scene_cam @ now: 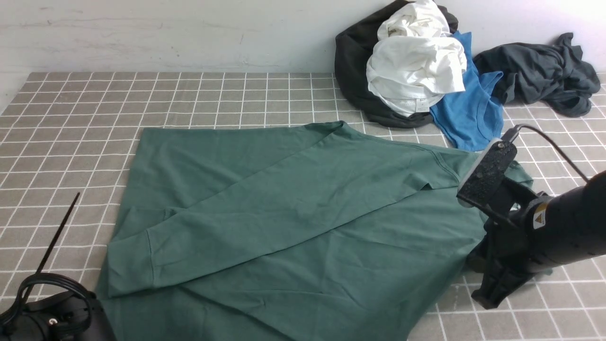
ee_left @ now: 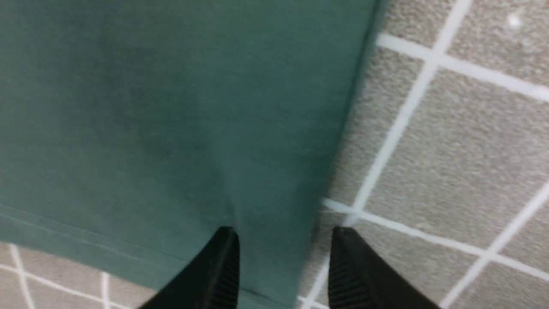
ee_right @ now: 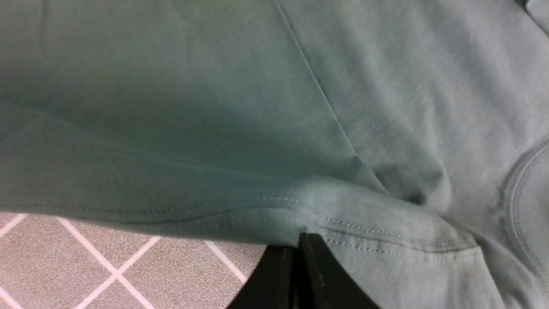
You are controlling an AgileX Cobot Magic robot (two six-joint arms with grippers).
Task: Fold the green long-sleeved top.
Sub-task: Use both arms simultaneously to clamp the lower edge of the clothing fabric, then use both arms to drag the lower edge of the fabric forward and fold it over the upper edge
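Observation:
The green long-sleeved top (scene_cam: 293, 222) lies spread across the checked table cloth, with one sleeve folded diagonally over the body. My right gripper (ee_right: 299, 240) is shut on a stitched hem of the top (ee_right: 257, 128) at its right edge, where the fabric bunches at the fingertips; the front view shows this gripper (scene_cam: 487, 293) low beside the top. My left gripper (ee_left: 285, 234) hangs over a corner of the top (ee_left: 171, 107), its jaws apart, with the flat cloth showing in the gap. In the front view only the left arm's wrist (scene_cam: 52, 317) shows, at the bottom left.
A pile of clothes sits at the back right against the wall: a black garment (scene_cam: 350, 61), white garments (scene_cam: 416, 66), a bright blue tank top (scene_cam: 468, 113) and a charcoal-grey garment (scene_cam: 544, 71). A thin black cable tie or lead sticks up from the left arm at the left.

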